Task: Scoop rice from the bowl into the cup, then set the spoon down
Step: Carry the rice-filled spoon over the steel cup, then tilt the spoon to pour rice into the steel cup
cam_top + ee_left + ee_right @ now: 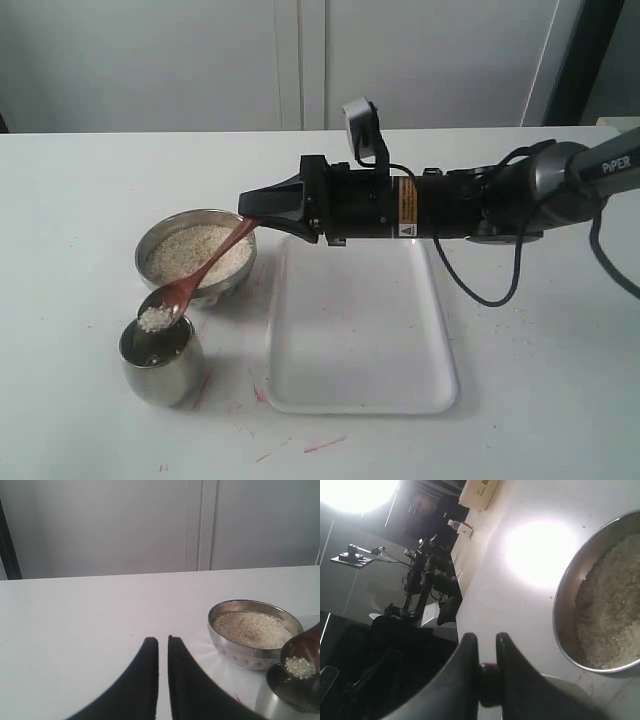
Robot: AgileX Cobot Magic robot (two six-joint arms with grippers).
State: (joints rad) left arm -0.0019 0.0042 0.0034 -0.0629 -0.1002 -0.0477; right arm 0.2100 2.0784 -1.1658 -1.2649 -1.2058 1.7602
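Observation:
The steel bowl [196, 255] [254, 632] [600, 605], filled with off-white rice [199, 251] [252, 629] [612, 612], stands left of a white tray. Just in front of it stands the steel cup [161, 361] [290, 695]. My right gripper [252, 211] [486, 639], reaching from the right, is shut on the handle end of the wooden spoon [205, 272] [490, 682]. The spoon slopes down over the bowl's rim, its scoop [301, 655] above the cup's mouth, carrying a small heap of rice. My left gripper [163, 641] hovers over bare table left of the bowl, its jaws nearly together and empty.
A white rectangular tray [360, 330] lies under the right arm, right of the bowl and cup. Small red specks [325, 443] mark the table near its front edge. A white wall with panel seams [300, 60] rises behind the table.

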